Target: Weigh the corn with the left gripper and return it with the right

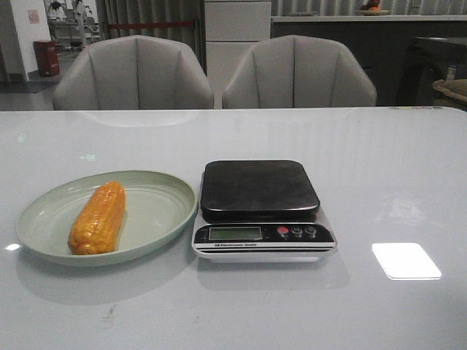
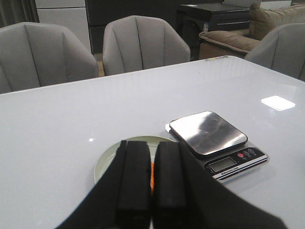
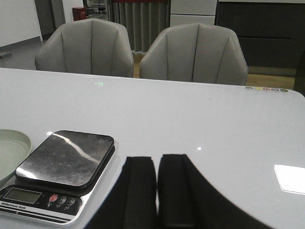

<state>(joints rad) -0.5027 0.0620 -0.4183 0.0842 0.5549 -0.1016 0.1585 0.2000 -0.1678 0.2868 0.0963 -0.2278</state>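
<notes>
Item: corn [image 1: 98, 217]. One orange-yellow cob, lying flat on the pale green plate [image 1: 157, 211] at the table's [image 1: 379, 168] left side. Long axis runs near-to-far, tilted slightly rightward at the far end.

Item: scale [image 1: 261, 210]. Just right of the plate, rims nearly touching; black platform bare, display and buttons facing the robot.

Item: left end effector [image 2: 151, 181]. Fingers drawn nearly together, only a thin slit between them, gripping nothing. Held above the table, short of the plate; a sliver of orange cob shows through the slit, so the corn lies straight ahead and below.

Item: right end effector [image 3: 156, 191]. Fingers likewise nearly together, empty, raised off the table on the scale's right side.

Assessment: weighing not begun. The left arm is nearer the corn. Its fingers would likely need to spread and close across the cob's width.
</notes>
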